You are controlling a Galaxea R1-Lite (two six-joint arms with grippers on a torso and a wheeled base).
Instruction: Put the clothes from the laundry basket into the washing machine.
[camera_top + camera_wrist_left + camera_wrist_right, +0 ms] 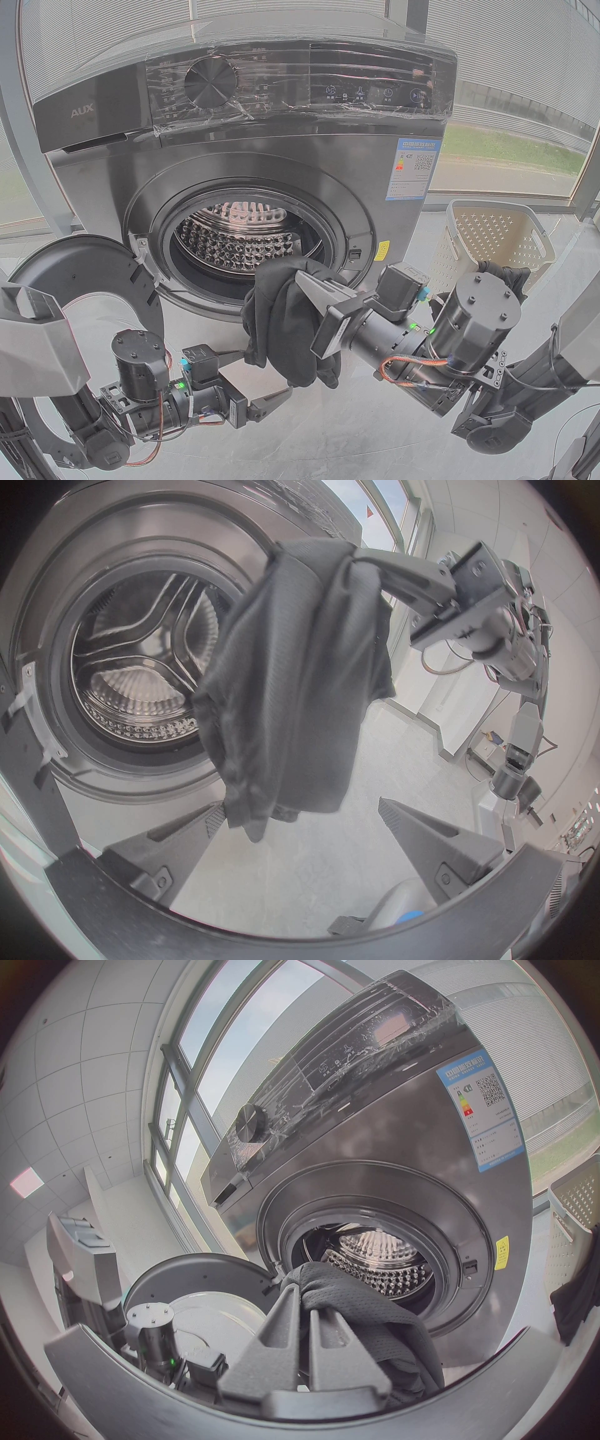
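Jaws of the right claw [303, 279] are clamped on a black garment [281, 325] hanging just before the washing machine [250, 156]'s open drum [234, 240]; the left claw [267, 373] gapes wide, empty, just below it. Dark clothing [507, 275] drapes the laundry basket [462, 206]'s rim.

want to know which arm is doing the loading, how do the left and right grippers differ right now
The left gripper has its jaws open and empty; the right gripper has its jaws shut on a black garment. The left gripper sits low near the open door; the right gripper is higher, before the drum opening. Both are in front of the washing machine.
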